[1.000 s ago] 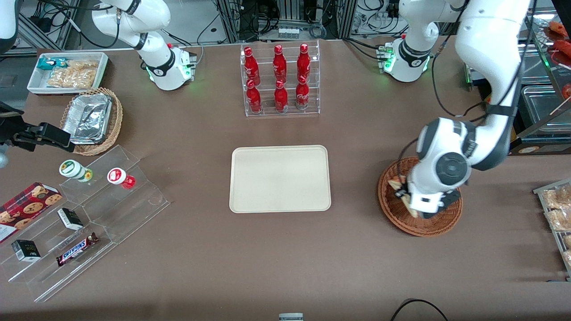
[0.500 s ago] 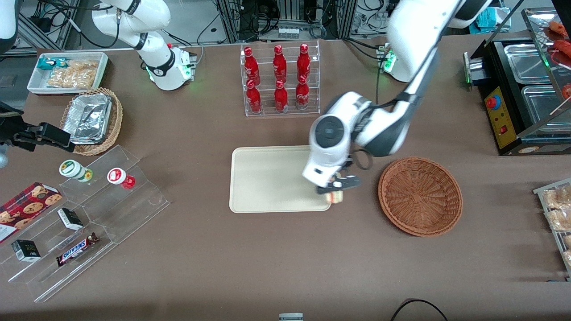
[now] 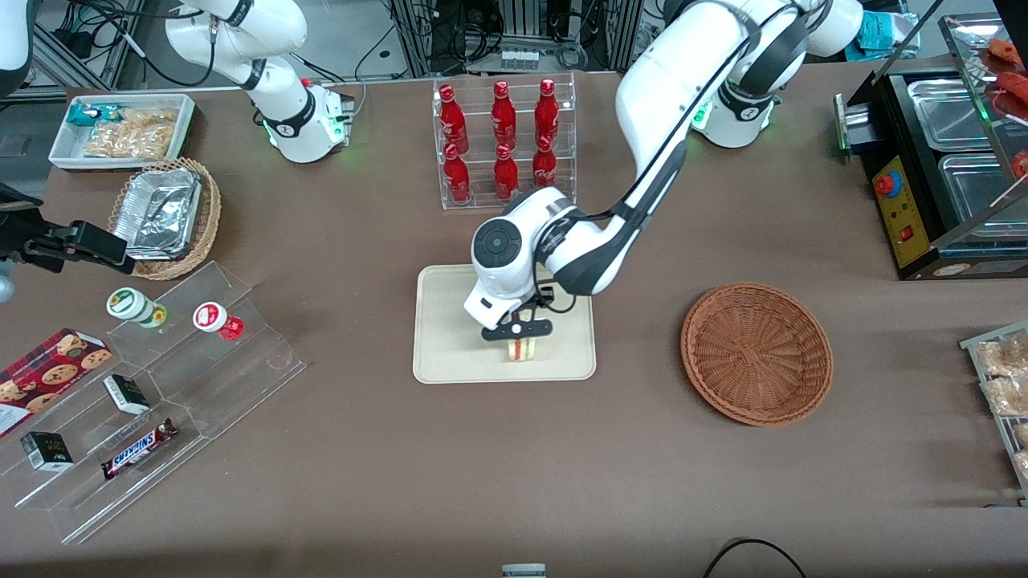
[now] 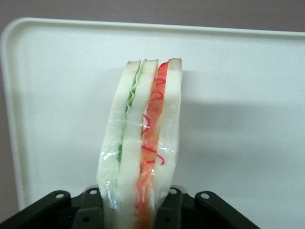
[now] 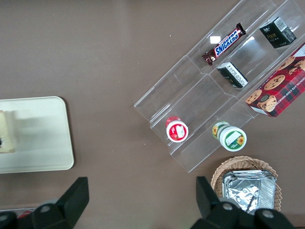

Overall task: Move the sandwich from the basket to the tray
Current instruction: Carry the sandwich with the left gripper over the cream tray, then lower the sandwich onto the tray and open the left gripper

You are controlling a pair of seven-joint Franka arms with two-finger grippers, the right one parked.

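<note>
Gripping the sandwich (image 3: 524, 348) between its closed fingers, the end effector (image 3: 519, 330) is seen over the tray (image 3: 450, 321), in the part of the tray nearer the front camera. The sandwich is held upright, its cut edge with red and green layers turned toward the front camera; in the left wrist view the wedge (image 4: 143, 143) is clamped at its base by the dark fingers (image 4: 167, 210), with the cream tray surface (image 4: 248, 119) just beneath it. Whether the sandwich already touches the tray cannot be told.

Half a second earlier the end effector was at the tray's edge on the basket's side, with the sandwich hanging over that rim; since then it has been carried inward over the tray. A second ago it was down in the basket (image 3: 756, 352), which is now left empty on the desk (image 3: 642, 482), toward the working arm's end and well apart from the tray. The rack of red bottles (image 3: 504, 140), farther from the front camera than the tray, is unchanged.
</note>
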